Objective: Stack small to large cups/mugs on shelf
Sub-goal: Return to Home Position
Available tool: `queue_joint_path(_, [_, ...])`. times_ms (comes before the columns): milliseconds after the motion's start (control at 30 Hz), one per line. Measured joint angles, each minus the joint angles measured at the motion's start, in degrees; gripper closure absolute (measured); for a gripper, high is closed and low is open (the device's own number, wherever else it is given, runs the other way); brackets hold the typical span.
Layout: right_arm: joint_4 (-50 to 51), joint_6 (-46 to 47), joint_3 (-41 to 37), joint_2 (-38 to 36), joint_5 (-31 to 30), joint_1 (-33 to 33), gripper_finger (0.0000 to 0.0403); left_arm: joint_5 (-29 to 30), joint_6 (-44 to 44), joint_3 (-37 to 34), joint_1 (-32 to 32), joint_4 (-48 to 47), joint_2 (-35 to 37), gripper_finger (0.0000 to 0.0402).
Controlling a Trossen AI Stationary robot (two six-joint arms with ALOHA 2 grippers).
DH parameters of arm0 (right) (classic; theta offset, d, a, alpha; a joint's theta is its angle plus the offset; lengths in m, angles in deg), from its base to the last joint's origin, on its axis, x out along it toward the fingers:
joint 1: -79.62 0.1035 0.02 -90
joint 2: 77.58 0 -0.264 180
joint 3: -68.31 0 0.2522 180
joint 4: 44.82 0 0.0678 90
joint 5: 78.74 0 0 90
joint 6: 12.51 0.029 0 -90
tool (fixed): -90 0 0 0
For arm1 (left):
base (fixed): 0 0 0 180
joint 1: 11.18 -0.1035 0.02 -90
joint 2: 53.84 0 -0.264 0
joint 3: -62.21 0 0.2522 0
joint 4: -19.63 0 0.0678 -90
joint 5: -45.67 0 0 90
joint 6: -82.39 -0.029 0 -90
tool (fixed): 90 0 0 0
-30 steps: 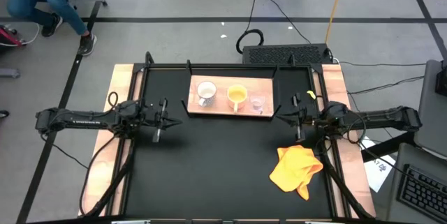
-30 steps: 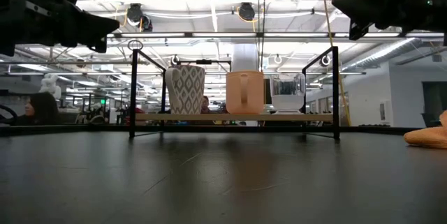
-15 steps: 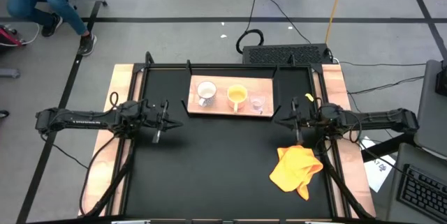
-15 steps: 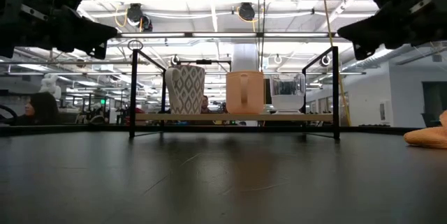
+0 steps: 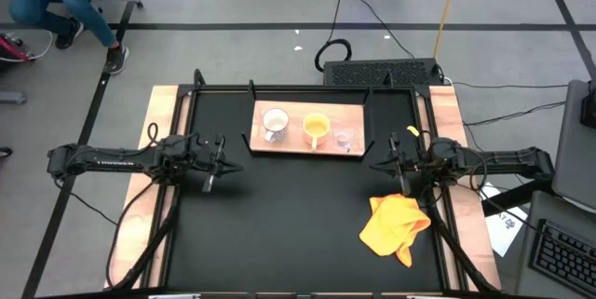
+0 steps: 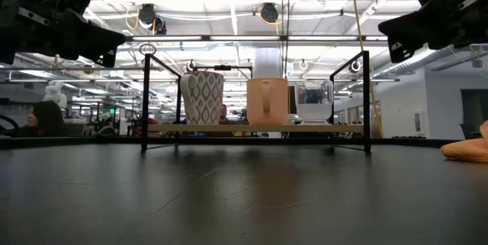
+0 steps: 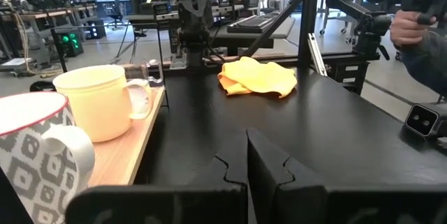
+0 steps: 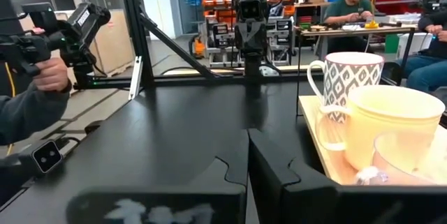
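Note:
The light-wood shelf (image 5: 307,141) stands at the table's far middle. On it, each resting on its base, stand in a row a white patterned mug (image 5: 275,124), an orange-yellow mug (image 5: 316,129) and a small clear glass cup (image 5: 343,138). The same row shows in the low view: white mug (image 6: 201,98), yellow mug (image 6: 267,101), glass cup (image 6: 314,101). My left gripper (image 5: 233,162) hovers shut and level near the shelf's left end. My right gripper (image 5: 374,162) hovers shut and level near its right end. Both are empty.
An orange-yellow cloth (image 5: 396,226) lies crumpled at the table's near right, below my right arm. Black upright frame posts (image 6: 366,100) rise at the shelf's ends. A person's hand holding a device (image 8: 42,63) shows beyond the table's near side.
My right gripper has sunk a little and tipped, its fingers now pointing about level. It stays shut. The cups and the shelf have not moved.

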Motion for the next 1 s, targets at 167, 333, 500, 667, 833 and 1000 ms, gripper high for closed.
queue_joint_path(167, [1.28,0.44,0.0,-0.55,0.0,0.0,0.0403,0.0,-0.01,0.0,0.0,-0.22,0.02,0.0401])
queue_joint_path(333, [1.2,0.46,0.0,-0.57,0.02,0.02,0.0403,0.74,-0.98,0.0,0.02,1.2,0.78,0.0401])
queue_joint_path(500, [1.17,0.87,0.0,-0.57,0.04,0.02,0.0403,1.19,-2.23,0.0,0.0,0.68,5.44,0.0401])
queue_joint_path(667, [1.17,0.87,0.0,-0.65,0.07,0.02,0.0403,1.39,-2.22,0.0,0.0,-4.7,11.82,0.0401])
queue_joint_path(833, [1.14,0.03,0.0,-1.1,0.25,0.03,0.0403,1.49,-1.33,0.0,0.0,-9.82,16.97,0.0401])
queue_joint_path(1000, [1.13,-0.9,0.0,-3.05,3.09,0.06,0.0403,1.51,-0.62,0.0,0.03,-12.66,20.05,0.0401])
